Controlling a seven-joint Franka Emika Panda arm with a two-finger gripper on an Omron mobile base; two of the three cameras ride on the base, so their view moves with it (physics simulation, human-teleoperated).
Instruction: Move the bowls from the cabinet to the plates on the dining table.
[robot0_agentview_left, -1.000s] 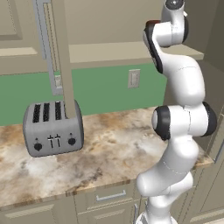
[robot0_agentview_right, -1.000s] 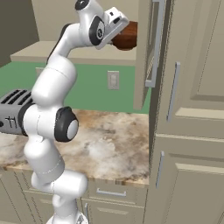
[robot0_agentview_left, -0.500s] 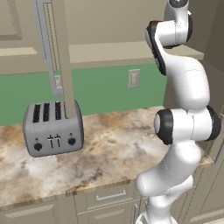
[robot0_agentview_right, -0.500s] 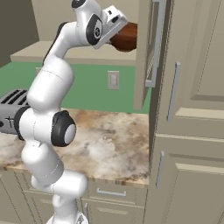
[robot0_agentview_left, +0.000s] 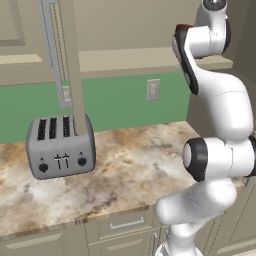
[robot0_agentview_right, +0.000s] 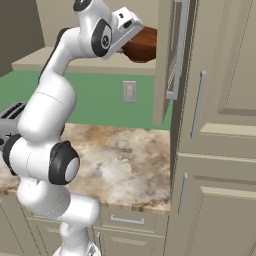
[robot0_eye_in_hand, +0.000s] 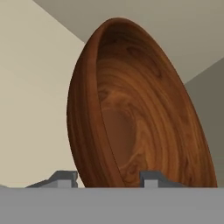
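Observation:
The smaller reddish-brown bowl (robot0_agentview_right: 144, 45) hangs high in the air, just left of the beige cabinet's open door (robot0_agentview_right: 164, 65) with its long silver handle (robot0_agentview_right: 178, 50). My gripper (robot0_agentview_right: 132, 41) is shut on the bowl's rim. In the hand view the bowl (robot0_eye_in_hand: 131, 127) stands on edge, tilted, with its wood-grained hollow facing right. Its rim sits between my two fingertips (robot0_eye_in_hand: 64, 178), and my gripper (robot0_eye_in_hand: 109, 179) is clamped on it. The open cabinet door (robot0_agentview_left: 74, 70) also hangs at the left of the left base view. The grey-white bowl, the plates and the dining table are out of view.
A silver toaster (robot0_agentview_left: 60, 147) stands on the stone worktop (robot0_agentview_left: 135, 160) over drawers, below the open door. A wall outlet (robot0_agentview_right: 129, 91) is set in the green backsplash. Tall beige cupboard doors (robot0_agentview_right: 220, 125) close off the right side.
The arm's elbow has sunk lower and folded. The bowl stays in the gripper at almost the same spot, a touch lower.

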